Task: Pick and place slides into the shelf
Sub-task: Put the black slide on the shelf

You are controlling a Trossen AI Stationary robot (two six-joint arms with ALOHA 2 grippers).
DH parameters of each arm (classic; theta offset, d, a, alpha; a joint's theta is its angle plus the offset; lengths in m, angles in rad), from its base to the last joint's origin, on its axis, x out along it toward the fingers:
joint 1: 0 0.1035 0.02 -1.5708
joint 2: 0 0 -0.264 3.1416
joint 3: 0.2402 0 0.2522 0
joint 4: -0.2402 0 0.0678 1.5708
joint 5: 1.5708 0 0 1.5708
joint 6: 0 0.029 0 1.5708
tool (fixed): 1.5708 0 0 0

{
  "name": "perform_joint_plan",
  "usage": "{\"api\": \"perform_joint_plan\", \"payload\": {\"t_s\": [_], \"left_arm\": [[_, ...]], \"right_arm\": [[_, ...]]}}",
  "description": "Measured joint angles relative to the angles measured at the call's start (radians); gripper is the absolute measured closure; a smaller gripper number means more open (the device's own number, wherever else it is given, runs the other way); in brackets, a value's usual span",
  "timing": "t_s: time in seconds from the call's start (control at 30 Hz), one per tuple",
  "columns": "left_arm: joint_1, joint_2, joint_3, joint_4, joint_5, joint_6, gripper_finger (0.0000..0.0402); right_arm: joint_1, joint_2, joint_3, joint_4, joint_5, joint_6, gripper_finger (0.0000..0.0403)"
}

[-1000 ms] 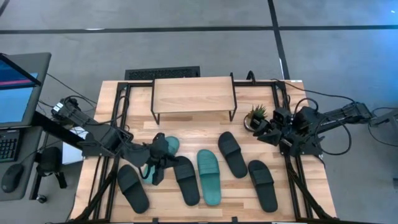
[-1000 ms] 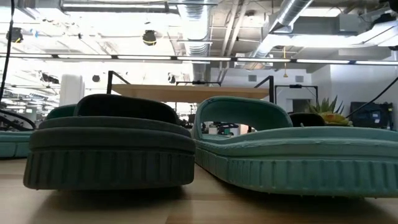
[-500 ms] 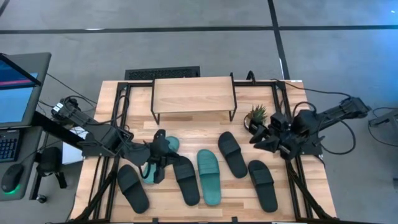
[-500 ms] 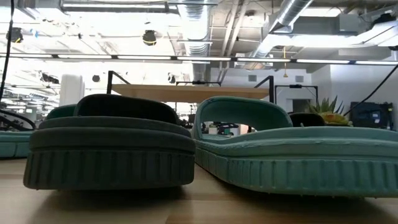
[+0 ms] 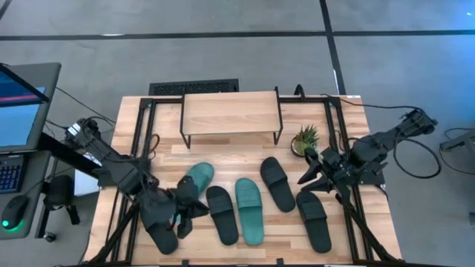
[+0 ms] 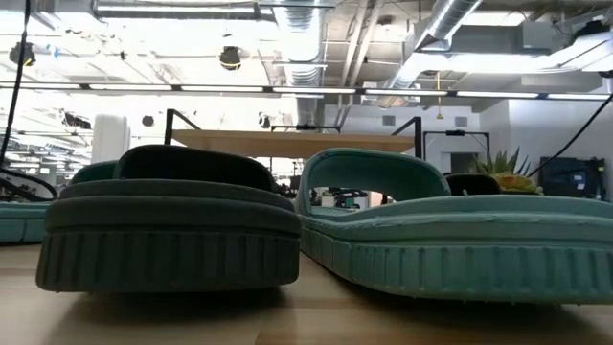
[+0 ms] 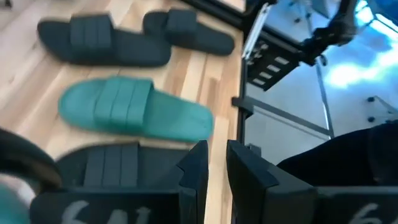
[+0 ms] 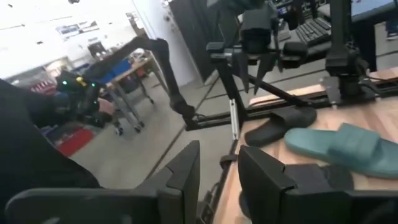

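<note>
Six slides lie flat on their soles on the table. In the high view they are black (image 5: 158, 222), teal (image 5: 196, 178), black (image 5: 221, 215), teal (image 5: 249, 211), black (image 5: 277, 183) and black (image 5: 314, 220). The shelf (image 5: 231, 113) stands on its thin legs near the far edge, with nothing on its top board. My left gripper (image 5: 182, 209) hovers between the two leftmost black slides, open by a narrow gap (image 7: 217, 171). My right gripper (image 5: 308, 174) is open (image 8: 219, 171) and hangs over the table's right part, between the two right-hand black slides. The low view shows no gripper.
A small potted plant (image 5: 306, 139) stands right of the shelf, close to my right arm. Black frame rails (image 5: 141, 133) run along the table's left and right sides. Bare wood (image 5: 234, 152) lies between the shelf and the slides.
My left gripper has moved off the teal slide near the shelf, toward the near edge and slightly left, and more of that slide now shows. My right gripper has moved from beside the plant toward the near edge, closer to the right-hand black slides.
</note>
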Motion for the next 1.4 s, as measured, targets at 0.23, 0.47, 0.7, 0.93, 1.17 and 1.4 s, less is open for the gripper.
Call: {"api": "perform_joint_plan", "payload": {"t_s": [0.23, 0.47, 0.7, 0.93, 1.17, 1.4], "left_arm": [[-0.082, 0.048, 0.0, -0.121, 0.005, -0.218, 0.0354], [-0.178, 0.089, 0.0, -0.228, 0.027, -0.479, 0.0354], [-0.221, 0.105, 0.0, -0.321, 0.094, -0.673, 0.0354], [-0.226, 0.105, 0.0, -0.464, 0.283, -0.807, 0.0354], [-0.224, 0.11, 0.0, -0.52, 0.39, -0.858, 0.0354], [-0.221, 0.23, 0.003, -0.509, 0.529, -0.797, 0.0354]], "right_arm": [[-0.007, -0.042, 0.0, -0.062, 0.016, -0.054, 0.0305], [-0.047, -0.052, 0.0, -0.092, 0.015, -0.061, 0.0305], [-0.076, -0.05, 0.0, -0.127, 0.012, -0.061, 0.0305], [-0.096, -0.05, 0.0, -0.147, 0.012, -0.061, 0.0305], [-0.096, -0.05, 0.0, -0.198, 0.012, -0.062, 0.0305], [-0.114, -0.05, -0.004, -0.194, 0.015, -0.085, 0.0305]]}}
